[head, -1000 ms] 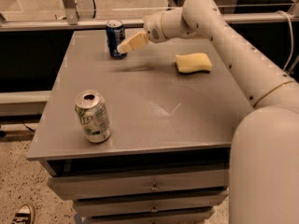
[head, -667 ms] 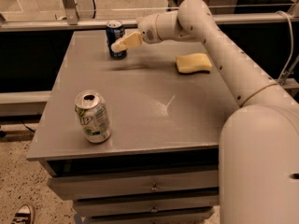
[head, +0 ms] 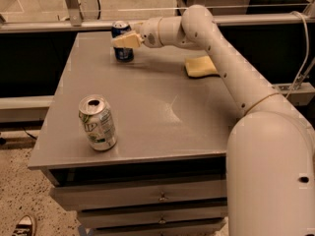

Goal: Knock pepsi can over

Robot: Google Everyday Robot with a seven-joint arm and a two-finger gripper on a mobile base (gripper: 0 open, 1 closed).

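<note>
The pepsi can, dark blue with a silver top rim, stands upright at the far left of the grey table. My gripper is at the end of the white arm reaching across the far side of the table. Its cream fingers sit in front of the can's upper half, touching or nearly touching it, and hide part of it.
A silver-and-green can with a dented top stands upright near the table's front left. A yellow sponge lies at the far right of the table. Drawers sit under the tabletop. A metal rail runs behind the table.
My gripper has moved left and slightly up, from beside the pepsi can's right to across its upper front. The can still stands upright.
</note>
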